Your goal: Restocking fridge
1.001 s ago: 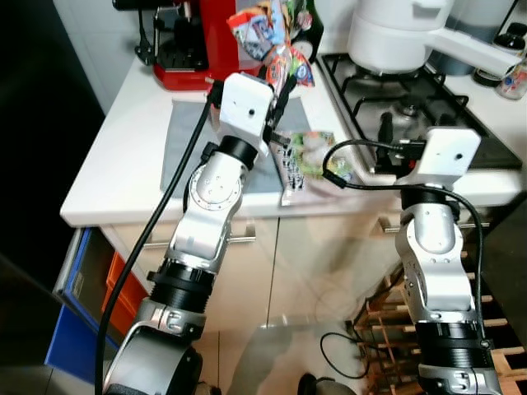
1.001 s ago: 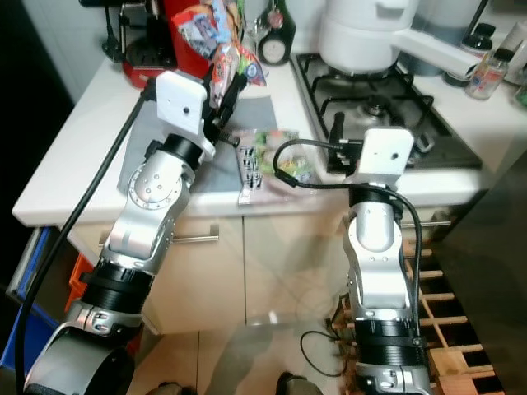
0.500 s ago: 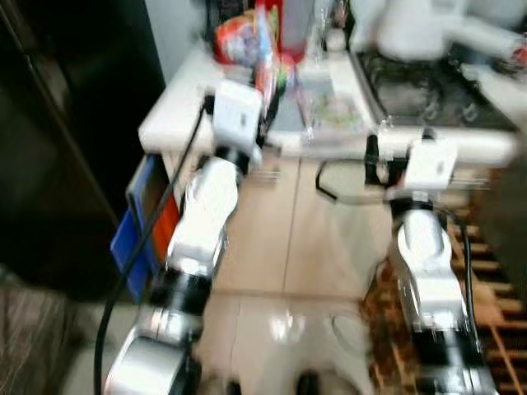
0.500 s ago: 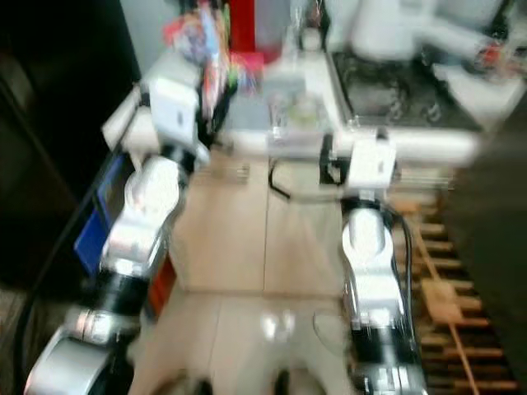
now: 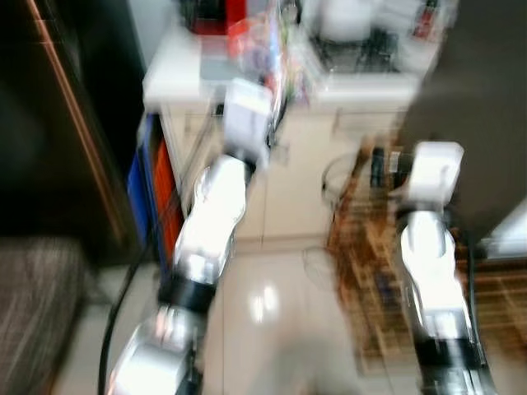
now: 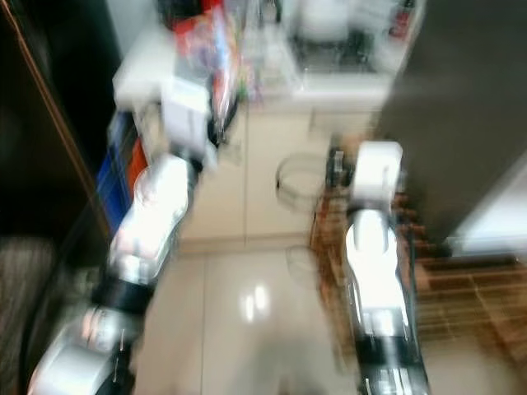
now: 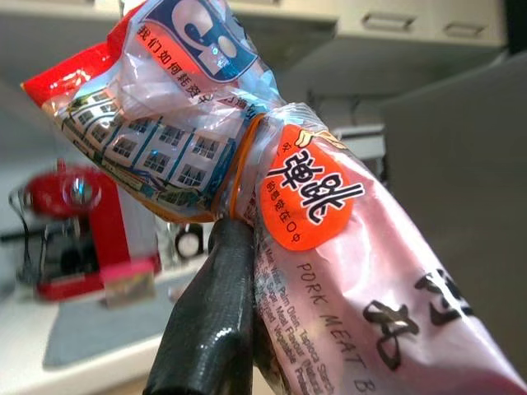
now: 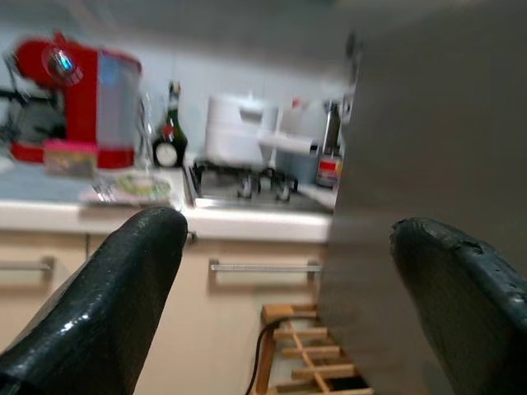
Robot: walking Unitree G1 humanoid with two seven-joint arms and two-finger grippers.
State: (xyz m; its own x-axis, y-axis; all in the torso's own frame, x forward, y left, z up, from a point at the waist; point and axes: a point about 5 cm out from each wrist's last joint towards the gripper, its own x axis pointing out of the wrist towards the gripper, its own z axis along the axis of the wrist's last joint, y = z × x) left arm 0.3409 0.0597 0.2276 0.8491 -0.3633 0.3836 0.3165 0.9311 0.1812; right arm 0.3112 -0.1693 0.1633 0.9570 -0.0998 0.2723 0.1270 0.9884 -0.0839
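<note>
Left gripper [image 7: 235, 329] clamps the pork meat packet [image 7: 329, 247]; right gripper [image 8: 280, 304] gapes empty; carry level, grip firm, toward the fridge.

I hold a pink pork meat pack [image 7: 362, 271] in my left pincer [image 7: 226, 329]. Its red and blue top is tied with an orange band.

I'm looking at a home kitchen: white counter [image 8: 165, 216] over cream cabinets [image 8: 247, 280], a gas hob [image 8: 239, 188], a red coffee machine [image 8: 78, 99], a wooden wine rack [image 5: 366, 271] on the tiled floor [image 5: 272, 304]
</note>
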